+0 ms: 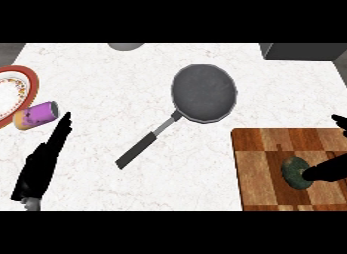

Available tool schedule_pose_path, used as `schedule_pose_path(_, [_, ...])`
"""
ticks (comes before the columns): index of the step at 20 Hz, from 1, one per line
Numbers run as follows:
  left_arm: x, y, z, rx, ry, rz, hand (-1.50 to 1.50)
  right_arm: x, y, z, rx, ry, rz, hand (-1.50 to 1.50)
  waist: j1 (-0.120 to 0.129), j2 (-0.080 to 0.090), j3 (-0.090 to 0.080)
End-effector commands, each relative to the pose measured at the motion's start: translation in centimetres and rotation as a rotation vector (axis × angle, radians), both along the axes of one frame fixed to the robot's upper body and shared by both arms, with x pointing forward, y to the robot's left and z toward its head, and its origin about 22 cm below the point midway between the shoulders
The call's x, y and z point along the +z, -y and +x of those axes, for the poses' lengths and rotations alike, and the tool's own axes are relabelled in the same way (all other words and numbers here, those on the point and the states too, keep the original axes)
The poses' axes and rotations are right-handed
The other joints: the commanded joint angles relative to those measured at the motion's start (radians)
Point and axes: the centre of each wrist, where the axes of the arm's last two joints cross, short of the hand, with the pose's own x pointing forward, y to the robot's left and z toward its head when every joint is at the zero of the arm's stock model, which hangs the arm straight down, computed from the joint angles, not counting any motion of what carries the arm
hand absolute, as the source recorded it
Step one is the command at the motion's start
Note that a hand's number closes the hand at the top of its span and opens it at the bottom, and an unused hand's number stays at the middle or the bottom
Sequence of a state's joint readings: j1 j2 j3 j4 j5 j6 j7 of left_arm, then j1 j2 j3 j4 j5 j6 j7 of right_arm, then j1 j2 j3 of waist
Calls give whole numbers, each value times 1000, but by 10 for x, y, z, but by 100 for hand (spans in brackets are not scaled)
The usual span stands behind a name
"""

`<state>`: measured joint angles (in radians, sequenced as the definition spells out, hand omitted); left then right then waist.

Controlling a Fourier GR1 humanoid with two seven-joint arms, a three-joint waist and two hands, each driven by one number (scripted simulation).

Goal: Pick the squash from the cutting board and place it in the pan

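Right hand (337, 166) comes in from the right edge, over the board (264, 149). It's spread open. One digit lies low with its tip against the right side of the squash (295, 173). Another sticks out straight further back, well apart from the squash. Not curled round anything.

Squash: dark green, roundish, near the middle of the visible board. Can't tell if it's lifted at all.

Board: wood, checkered strips, at the near-right of the counter (133, 84). Its near edge is cut off by the view.

Counter: white speckled marble. Its right edge runs diagonally at far right, with grey floor beyond. More grey shows past the far-left corner.

Pan (203, 93): dark grey, mid-counter, far-left of the board. Handle (144, 146) points near-left, away from the board. A strip of bare marble lies between the pan's near rim and the board's far-left corner. A wide bare stretch lies left of the handle.

Left hand (41, 163): near-left, open, fingers straight and pointing far, resting. Fingertips are just beside a purple cylinder (37, 115) lying on its side. The cylinder overlaps the right rim of a red-rimmed plate (31, 82) at the left edge.

Far edge: grey round thing (125, 45), partly cut off. Far-right corner: dark grey box (301, 49). Both are well apart from the pan and board.
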<state>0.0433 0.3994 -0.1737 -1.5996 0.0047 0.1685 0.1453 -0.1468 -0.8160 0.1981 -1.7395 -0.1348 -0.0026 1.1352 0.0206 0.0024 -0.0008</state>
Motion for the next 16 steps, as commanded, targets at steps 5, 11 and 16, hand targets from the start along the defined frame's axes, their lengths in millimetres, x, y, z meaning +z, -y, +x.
schedule_pose_path(5, [-9,-2,-14,7,9,13,0,-2,-25,22,-14,-183,-22,-150,-5,-2,0])
schedule_pose_path(11, [-17,13,-5,16,2,17,0,-31,-27,20,-32,-266,-61,-150,-14,-1,0])
schedule_pose_path(16, [-6,-2,-5,17,-7,-9,0,-49,-29,17,-33,-309,-79,-150,-16,-3,0])
